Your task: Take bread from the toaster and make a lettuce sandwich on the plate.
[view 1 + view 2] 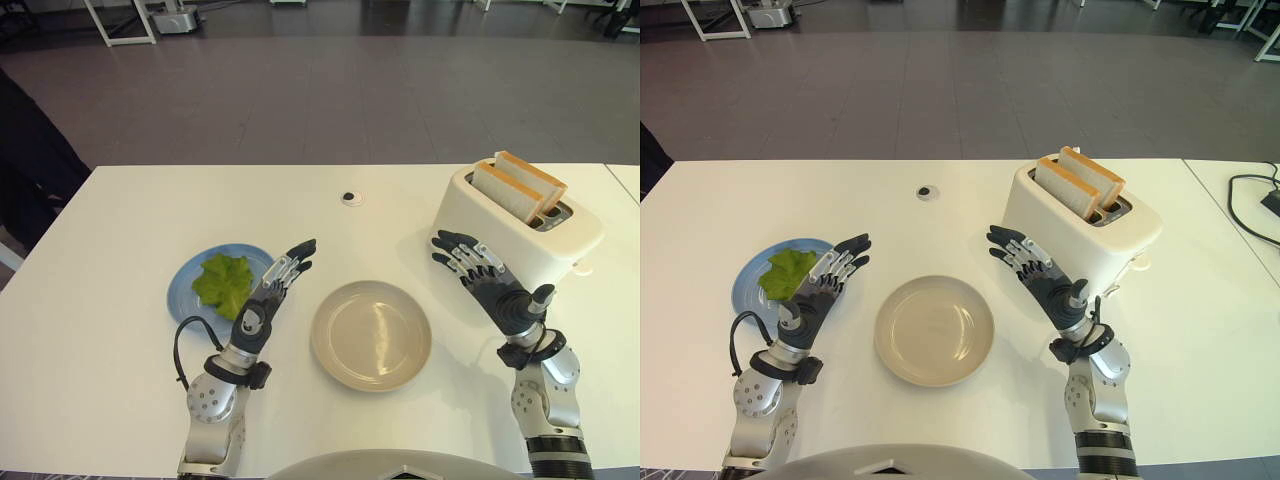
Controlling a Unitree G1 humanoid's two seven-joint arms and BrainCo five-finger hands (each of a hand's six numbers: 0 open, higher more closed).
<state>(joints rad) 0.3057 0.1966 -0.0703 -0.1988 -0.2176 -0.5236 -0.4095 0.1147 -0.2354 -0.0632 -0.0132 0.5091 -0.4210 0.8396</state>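
A white toaster (pixel 520 225) stands at the right of the table with two slices of bread (pixel 520 185) sticking up from its slots. An empty beige plate (pixel 371 334) lies at the front centre. To its left a blue plate (pixel 185 283) holds a green lettuce leaf (pixel 224 279). My left hand (pixel 265 300) is open, held between the blue plate and the beige plate, fingers stretched forward. My right hand (pixel 490 282) is open too, just in front of the toaster's near left corner, holding nothing.
A small round black and white fitting (pixel 350 198) sits in the table top behind the plates. The table's right edge (pixel 615 185) runs close past the toaster, with a second table beside it. A black cable (pixel 182 345) loops by my left wrist.
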